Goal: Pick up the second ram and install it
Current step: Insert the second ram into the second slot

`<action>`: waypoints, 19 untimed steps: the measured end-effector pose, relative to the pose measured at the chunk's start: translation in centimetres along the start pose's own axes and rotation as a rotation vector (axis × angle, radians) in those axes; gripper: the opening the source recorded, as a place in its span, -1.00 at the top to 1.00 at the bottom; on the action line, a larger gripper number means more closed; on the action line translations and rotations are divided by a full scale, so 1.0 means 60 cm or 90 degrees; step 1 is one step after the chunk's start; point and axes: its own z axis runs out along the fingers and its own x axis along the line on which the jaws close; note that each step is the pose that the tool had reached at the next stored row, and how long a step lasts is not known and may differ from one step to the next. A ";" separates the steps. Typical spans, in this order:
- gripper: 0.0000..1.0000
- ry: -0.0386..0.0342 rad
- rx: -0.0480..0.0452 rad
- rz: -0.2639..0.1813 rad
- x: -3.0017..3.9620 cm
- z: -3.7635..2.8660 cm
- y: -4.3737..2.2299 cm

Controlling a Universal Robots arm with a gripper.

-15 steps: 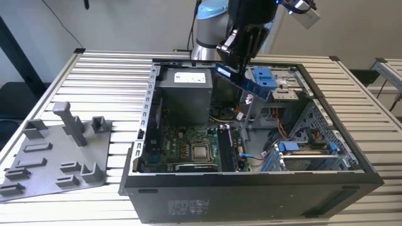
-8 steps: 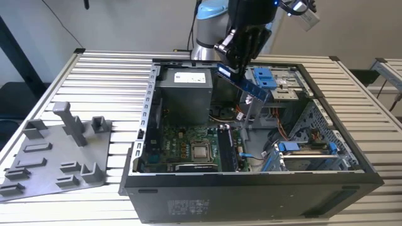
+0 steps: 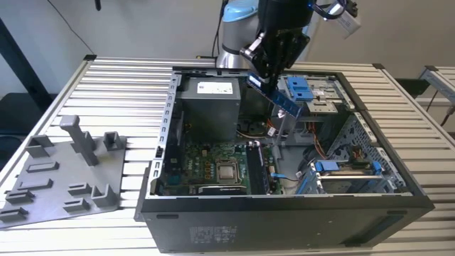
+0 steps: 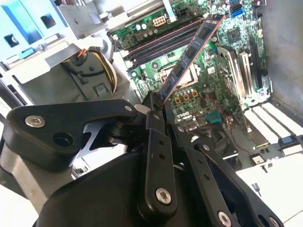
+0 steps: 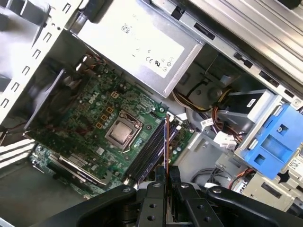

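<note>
Presently, in the exterior view, one arm carries one hand (image 3: 269, 80), clamped on one ram stick (image 3: 286, 102). The stick hangs tilted in the air above the open computer case (image 3: 284, 226), apart from the board below. The case lies on the table (image 3: 128, 80). One grey tray (image 3: 64, 181) sits at the exterior view's left, well apart from the case.

Second wrist view: the hand (image 4: 154, 101) is shut on the middle part of the ram stick (image 4: 191, 54), which slants over the green board (image 4: 213, 94). One bank of long dark slots (image 4: 161, 45) lies beside it; their number is not clear.

First wrist view: the ram stick (image 5: 166, 142) shows edge-on, turned well off the line of the slots (image 5: 149, 153). Counted: one processor (image 5: 122, 132), one power supply (image 5: 137, 40), one blue bracket (image 5: 274, 137).

Judgement: pick-up done, carriage to the slot in hand, seating not yet done. Seating calls for the stick levelled, lined with a free slot and pressed evenly; which slot is free cannot be told
</note>
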 end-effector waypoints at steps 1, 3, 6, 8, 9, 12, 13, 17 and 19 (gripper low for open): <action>0.72 0.0000 0.0001 0.008 0.000 0.000 0.000; 0.72 0.0002 0.0003 0.025 0.000 0.001 0.000; 0.72 0.0003 0.0005 0.049 0.000 0.001 0.000; 0.72 0.0005 0.0006 0.065 0.000 0.001 0.000; 0.72 0.0005 0.0007 0.072 0.000 0.001 0.000; 0.72 0.0007 0.0009 0.095 0.000 0.002 0.000; 0.72 0.0007 0.0010 0.102 0.000 0.002 0.000; 0.72 0.0010 0.0013 0.134 0.000 0.002 0.000; 0.72 0.0011 0.0014 0.148 0.000 0.003 0.000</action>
